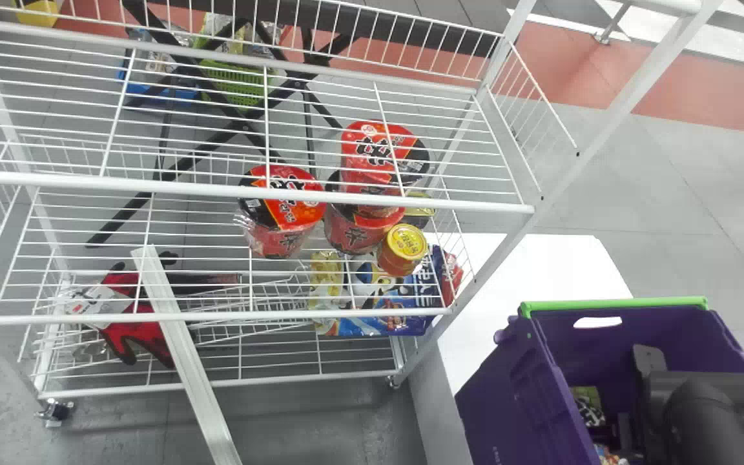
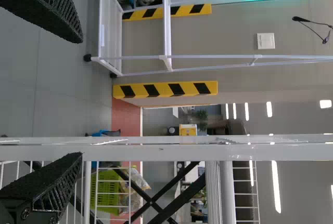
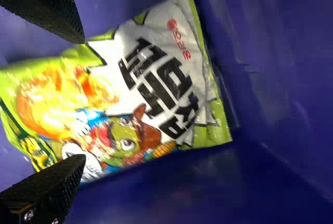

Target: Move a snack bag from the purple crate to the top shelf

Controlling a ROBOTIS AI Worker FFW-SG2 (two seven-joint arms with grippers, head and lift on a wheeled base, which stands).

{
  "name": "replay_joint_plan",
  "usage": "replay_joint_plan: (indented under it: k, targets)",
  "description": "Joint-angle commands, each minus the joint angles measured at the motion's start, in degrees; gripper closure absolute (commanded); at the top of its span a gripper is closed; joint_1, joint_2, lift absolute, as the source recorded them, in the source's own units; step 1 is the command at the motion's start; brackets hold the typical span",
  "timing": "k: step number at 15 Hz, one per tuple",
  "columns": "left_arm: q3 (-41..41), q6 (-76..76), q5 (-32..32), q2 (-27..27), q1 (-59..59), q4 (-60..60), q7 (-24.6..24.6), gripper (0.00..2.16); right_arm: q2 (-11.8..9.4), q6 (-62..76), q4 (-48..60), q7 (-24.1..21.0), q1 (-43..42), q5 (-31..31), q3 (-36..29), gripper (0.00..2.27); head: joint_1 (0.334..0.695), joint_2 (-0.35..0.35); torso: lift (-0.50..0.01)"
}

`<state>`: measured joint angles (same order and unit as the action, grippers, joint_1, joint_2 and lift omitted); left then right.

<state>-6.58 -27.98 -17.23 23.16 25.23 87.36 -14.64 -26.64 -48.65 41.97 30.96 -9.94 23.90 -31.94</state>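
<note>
The right gripper, its ridged black fingers wide apart, points into the smooth purple plastic crate. Between and past its fingertips lies a glossy, crinkled snack bag. The left gripper, also wide, is by white wire shelves.

Ahead of you, to the left, stands the rack. Its middle shelf holds cups, a can before them; below lie a glove left and packets right. Right of it, the crate sits on the worktop, a bag inside.
</note>
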Motion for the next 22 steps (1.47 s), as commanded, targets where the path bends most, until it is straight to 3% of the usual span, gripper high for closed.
replay_joint_plan:
  k: [1,10,20,22]
  targets:
    - [0.0,0.0,0.0,0.0,0.0,0.0,0.0,0.01,0.2,3.9,-2.2,0.7,0.2,2.0,1.3,0.0,0.695,-0.35,-0.453]
    - [-0.4,-0.4,-0.5,0.9,0.0,-0.1,0.0,0.01,1.0,10.9,-6.3,1.1,1.7,8.2,2.8,0.0,0.695,-0.35,-0.453]
    - [-0.6,-1.9,-1.0,1.3,-0.1,-0.6,0.0,0.01,1.6,18.1,-8.2,0.2,3.1,9.5,4.1,0.0,0.695,-0.35,-0.453]
    - [-0.6,-1.9,-1.0,1.2,-0.1,-0.7,0.0,0.01,1.5,18.1,-8.2,0.2,3.4,9.3,4.1,0.16,0.695,-0.35,-0.453]
